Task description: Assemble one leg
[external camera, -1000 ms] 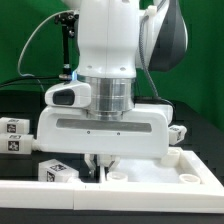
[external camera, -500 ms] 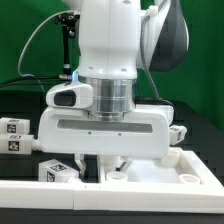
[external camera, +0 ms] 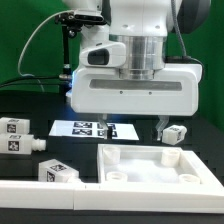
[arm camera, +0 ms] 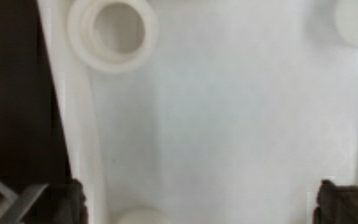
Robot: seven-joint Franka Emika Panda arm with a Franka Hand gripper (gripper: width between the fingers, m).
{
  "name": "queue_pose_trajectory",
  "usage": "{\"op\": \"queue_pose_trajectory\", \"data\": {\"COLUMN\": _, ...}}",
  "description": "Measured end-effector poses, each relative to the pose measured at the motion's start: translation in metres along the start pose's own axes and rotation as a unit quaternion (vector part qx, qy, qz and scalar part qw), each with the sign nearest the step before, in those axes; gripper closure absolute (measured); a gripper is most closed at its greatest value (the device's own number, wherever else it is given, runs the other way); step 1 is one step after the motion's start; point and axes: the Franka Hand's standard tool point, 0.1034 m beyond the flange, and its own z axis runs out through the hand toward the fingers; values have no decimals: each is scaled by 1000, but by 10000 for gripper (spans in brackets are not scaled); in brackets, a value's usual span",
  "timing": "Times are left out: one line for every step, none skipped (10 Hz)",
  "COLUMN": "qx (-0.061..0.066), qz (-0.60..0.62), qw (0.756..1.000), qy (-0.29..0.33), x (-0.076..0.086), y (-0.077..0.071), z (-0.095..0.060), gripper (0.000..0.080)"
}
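While the gripper [external camera: 130, 126] hovers open over the panel [external camera: 150, 163], it should centre on the leg [external camera: 172, 133] at the panel's one o'clock (the nearest) before descending.

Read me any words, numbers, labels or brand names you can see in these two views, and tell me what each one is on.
No readable words, numbers or brand names in either view.
Front leg, left legs, right leg: black-and-white square tags, patterns only, no letters.
Marker board: printed tags of the same kind, no text.
White panel: blank, also in the wrist view.
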Motion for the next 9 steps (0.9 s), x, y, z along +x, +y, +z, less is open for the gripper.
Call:
{"op": "queue_pose_trajectory", "data": {"qx": 0, "qz": -24, "qw": 1000, "qy": -1, "x": -1, "y": 1, "z": 1, "gripper": 151}}
{"op": "queue_pose_trajectory", "data": {"qx": 0, "qz": -63, "qw": 998, "qy": -1, "x": 0, "y": 1, "z": 1, "gripper": 150}}
{"op": "queue_pose_trajectory", "data": {"qx": 0, "qz": -73, "qw": 997, "qy": -2, "x": -1, "y": 0, "z": 1, "gripper": 150}}
{"op": "queue_pose_trajectory", "data": {"qx": 7, "qz": -70, "qw": 997, "qy": -21, "x": -14, "y": -13, "z": -1, "gripper": 150}}
{"op": "queue_pose_trajectory", "data": {"qx": 12, "qz": -62, "qw": 998, "qy": -25, "x": -30, "y": -30, "z": -5, "gripper": 150}}
{"op": "queue_pose_trajectory", "data": {"qx": 13, "qz": -20, "qw": 999, "qy": -33, "x": -44, "y": -45, "z": -9, "gripper": 150}}
{"op": "queue_pose_trajectory", "data": {"qx": 13, "qz": 3, "qw": 999, "qy": -39, "x": -48, "y": -58, "z": -12, "gripper": 150}}
{"op": "queue_pose_trajectory", "data": {"qx": 11, "qz": 3, "qw": 999, "qy": -38, "x": -47, "y": -64, "z": -13, "gripper": 150}}
{"op": "queue_pose_trajectory", "data": {"qx": 12, "qz": 4, "qw": 999, "qy": -38, "x": -47, "y": -64, "z": -13, "gripper": 150}}
